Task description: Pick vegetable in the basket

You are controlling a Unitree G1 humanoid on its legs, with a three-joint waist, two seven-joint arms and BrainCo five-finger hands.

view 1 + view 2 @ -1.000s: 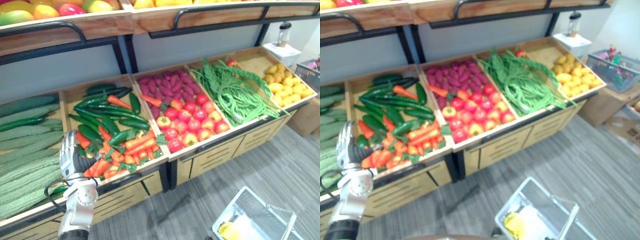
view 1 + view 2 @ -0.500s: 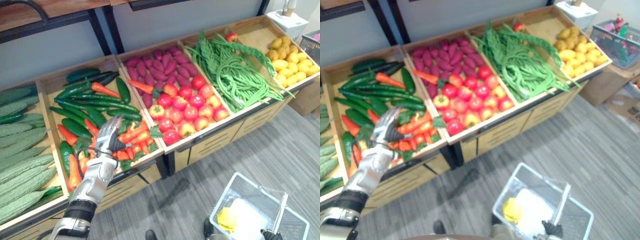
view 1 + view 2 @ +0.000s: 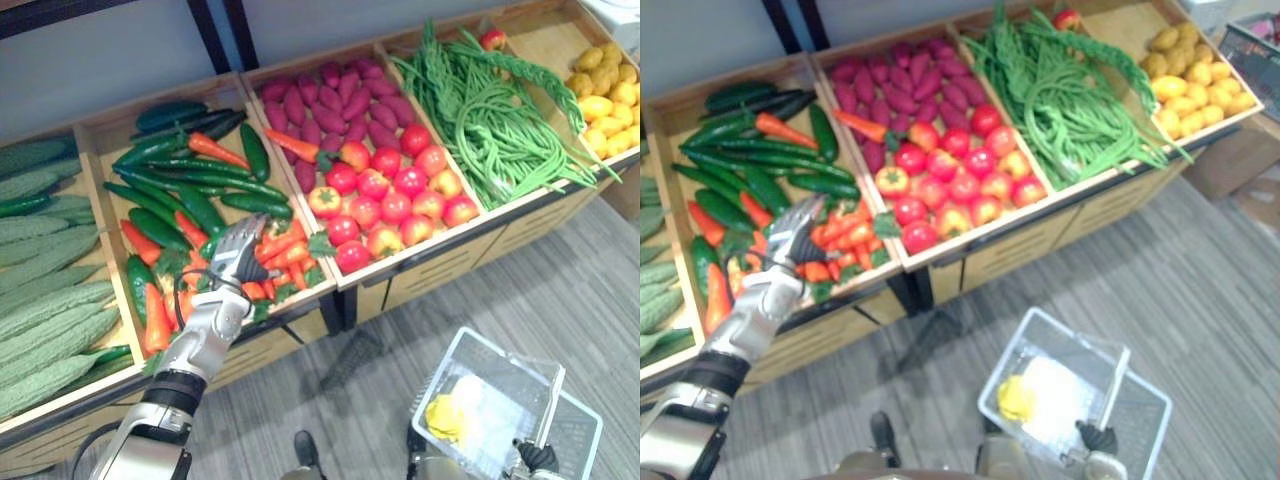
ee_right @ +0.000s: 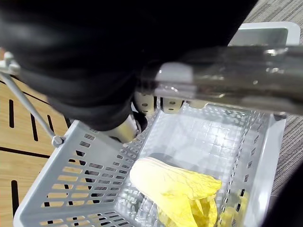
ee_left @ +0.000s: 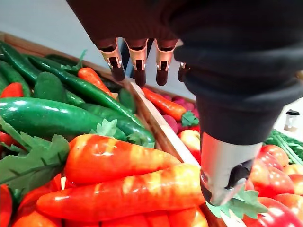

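My left hand (image 3: 238,256) hovers open just above the orange carrots (image 3: 278,262) at the front of the second wooden crate, fingers straight and holding nothing. In the left wrist view its fingertips (image 5: 138,74) point across the crate and the carrots (image 5: 128,189) lie right under the thumb (image 5: 222,175). Low at the right, my right hand (image 3: 536,457) is shut on the handle (image 4: 236,71) of a white mesh basket (image 3: 578,428). A pale yellow leafy vegetable (image 4: 175,189) lies inside the basket (image 4: 85,175).
Dark green cucumbers (image 3: 190,185) lie behind the carrots. Bitter gourds (image 3: 50,320) fill the left crate. To the right come red tomatoes (image 3: 390,200), purple sweet potatoes (image 3: 335,105), long green beans (image 3: 490,120) and yellow potatoes (image 3: 605,95). Grey floor (image 3: 500,290) lies before the stand.
The camera has tilted down. My left hand came down from the crate's front edge to over the carrots, then shifted slightly right. The right hand with the basket handle came into view.
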